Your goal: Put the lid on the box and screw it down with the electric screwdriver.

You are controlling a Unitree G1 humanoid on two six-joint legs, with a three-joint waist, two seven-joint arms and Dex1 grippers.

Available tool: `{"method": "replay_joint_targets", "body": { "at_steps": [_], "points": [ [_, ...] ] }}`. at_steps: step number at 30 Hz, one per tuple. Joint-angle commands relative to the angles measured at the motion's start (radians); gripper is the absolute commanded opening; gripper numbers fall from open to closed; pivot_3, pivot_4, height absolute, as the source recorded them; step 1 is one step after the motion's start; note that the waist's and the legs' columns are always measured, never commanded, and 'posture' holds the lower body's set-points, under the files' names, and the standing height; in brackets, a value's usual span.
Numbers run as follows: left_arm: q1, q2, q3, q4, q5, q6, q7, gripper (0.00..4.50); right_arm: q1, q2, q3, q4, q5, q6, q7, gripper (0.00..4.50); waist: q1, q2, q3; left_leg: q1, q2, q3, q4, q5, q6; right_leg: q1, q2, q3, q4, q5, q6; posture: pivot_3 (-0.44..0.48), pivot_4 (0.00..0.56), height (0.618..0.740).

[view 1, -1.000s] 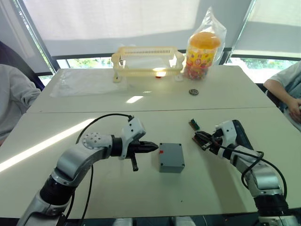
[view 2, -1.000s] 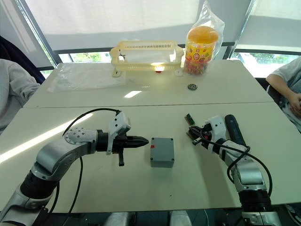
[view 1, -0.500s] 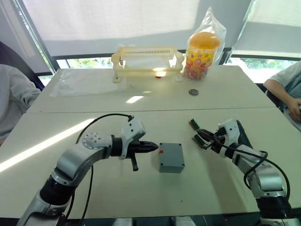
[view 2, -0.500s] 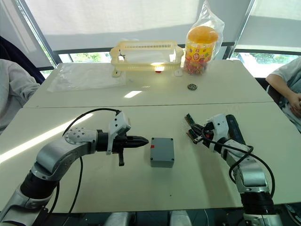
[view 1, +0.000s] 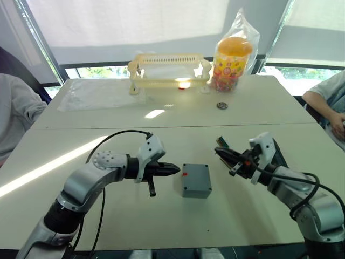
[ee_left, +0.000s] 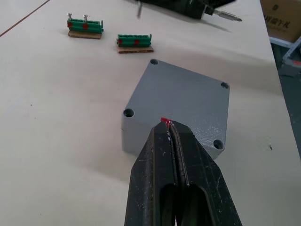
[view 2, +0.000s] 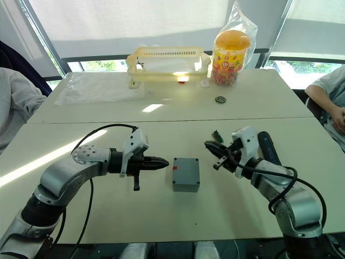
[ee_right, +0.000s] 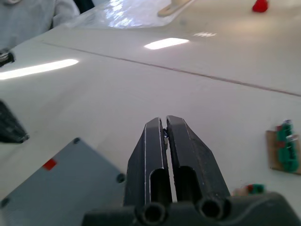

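A: Right hand [view 2: 211,147] off the desk [view 1: 161,221], fingers pressed together, something tiny pinched at the tips, maybe a screw, can't confirm. Left hand [view 1: 176,169] closed on nothing, tips beside the box's [view 1: 195,180] red-marked side.

B: Lid?

A: Lid [ee_left: 188,101] already sits on the box, four corner holes showing. Electric screwdriver [view 2: 268,148] lies behind the right arm.

B: Advice?

A: Brace the box with the left, lower the right tips straight over one corner hole.
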Motion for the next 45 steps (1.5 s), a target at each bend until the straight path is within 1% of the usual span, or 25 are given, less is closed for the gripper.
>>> {"method": "replay_joint_targets", "body": {
  "at_steps": [1, 7, 20, 33, 34, 35, 36, 39, 40, 42, 45],
  "points": [
    [0.002, 0.012, -0.004, -0.035, 0.001, -0.019, -0.007, 0.00, 0.000, 0.012, 0.006, -0.052, 0.024, 0.002, -0.013, 0.04, 0.000, 0.000, 0.000, 0.000, 0.000, 0.000, 0.000, 0.000, 0.000, 0.000, 0.000, 0.000, 0.000, 0.000, 0.000, 0.000, 0.150, 0.740],
    [0.009, 0.014, -0.004, -0.045, -0.002, -0.013, -0.001, 0.00, 0.012, 0.006, 0.036, -0.041, 0.008, -0.013, -0.008, 0.04, 0.000, 0.000, 0.000, 0.000, 0.000, 0.000, 0.000, 0.000, 0.000, 0.000, 0.000, 0.000, 0.000, 0.000, 0.000, 0.000, 0.150, 0.740],
    [0.012, 0.010, -0.008, -0.045, 0.001, -0.019, 0.000, 0.00, 0.043, -0.013, 0.037, -0.044, 0.009, -0.018, 0.009, 0.04, 0.000, 0.000, 0.000, 0.000, 0.000, 0.000, 0.000, 0.000, 0.000, 0.000, 0.000, 0.000, 0.000, 0.000, 0.000, 0.000, 0.150, 0.740],
    [0.006, 0.006, -0.014, -0.042, 0.001, -0.021, 0.002, 0.00, 0.019, -0.023, 0.079, -0.004, -0.033, -0.046, 0.033, 0.04, 0.000, 0.000, 0.000, 0.000, 0.000, 0.000, 0.000, 0.000, 0.000, 0.000, 0.000, 0.000, 0.000, 0.000, 0.000, 0.000, 0.150, 0.740],
    [0.006, 0.006, -0.015, -0.041, 0.001, -0.021, 0.002, 0.00, 0.017, -0.025, 0.080, -0.002, -0.035, -0.048, 0.035, 0.29, 0.000, 0.000, 0.000, 0.000, 0.000, 0.000, 0.000, 0.000, 0.000, 0.000, 0.000, 0.000, 0.000, 0.000, 0.000, 0.000, 0.150, 0.740],
    [0.005, 0.006, -0.015, -0.042, 0.001, -0.021, 0.002, 0.00, 0.016, -0.033, 0.079, -0.005, -0.032, -0.044, 0.042, 0.70, 0.000, 0.000, 0.000, 0.000, 0.000, 0.000, 0.000, 0.000, 0.000, 0.000, 0.000, 0.000, 0.000, 0.000, 0.000, 0.000, 0.150, 0.740],
    [0.005, 0.007, -0.015, -0.041, 0.001, -0.022, 0.002, 0.00, 0.015, -0.041, 0.075, -0.010, -0.030, -0.041, 0.046, 0.93, 0.000, 0.000, 0.000, 0.000, 0.000, 0.000, 0.000, 0.000, 0.000, 0.000, 0.000, 0.000, 0.000, 0.000, 0.000, 0.000, 0.150, 0.740],
    [0.003, 0.007, -0.015, -0.039, 0.001, -0.024, 0.001, 0.00, 0.013, -0.063, 0.055, -0.027, -0.016, -0.028, 0.059, 2.35, 0.000, 0.000, 0.000, 0.000, 0.000, 0.000, 0.000, 0.000, 0.000, 0.000, 0.000, 0.000, 0.000, 0.000, 0.000, 0.000, 0.150, 0.740],
    [0.002, 0.006, -0.016, -0.037, 0.002, -0.025, 0.000, 0.00, 0.011, -0.070, 0.047, -0.032, -0.011, -0.025, 0.062, 2.97, 0.001, 0.000, 0.000, 0.000, 0.000, 0.000, 0.000, 0.000, 0.000, 0.000, 0.000, 0.000, 0.000, 0.000, 0.000, 0.000, 0.150, 0.740],
    [-0.002, 0.001, -0.019, -0.030, 0.005, -0.033, -0.002, 0.00, 0.001, -0.082, 0.021, -0.045, 0.016, -0.007, 0.065, 3.93, 0.001, 0.000, 0.000, 0.000, 0.000, 0.000, 0.000, 0.000, 0.000, 0.000, 0.000, 0.000, 0.000, 0.000, 0.000, 0.000, 0.150, 0.740],
    [-0.008, -0.012, -0.030, -0.018, 0.010, -0.047, -0.003, 0.00, -0.019, -0.104, -0.027, -0.058, 0.065, 0.034, 0.066, 3.93, 0.001, 0.000, 0.000, 0.000, 0.000, 0.000, 0.000, 0.000, 0.000, 0.000, 0.000, 0.000, 0.000, 0.000, 0.000, 0.000, 0.150, 0.740]
  ]
}}
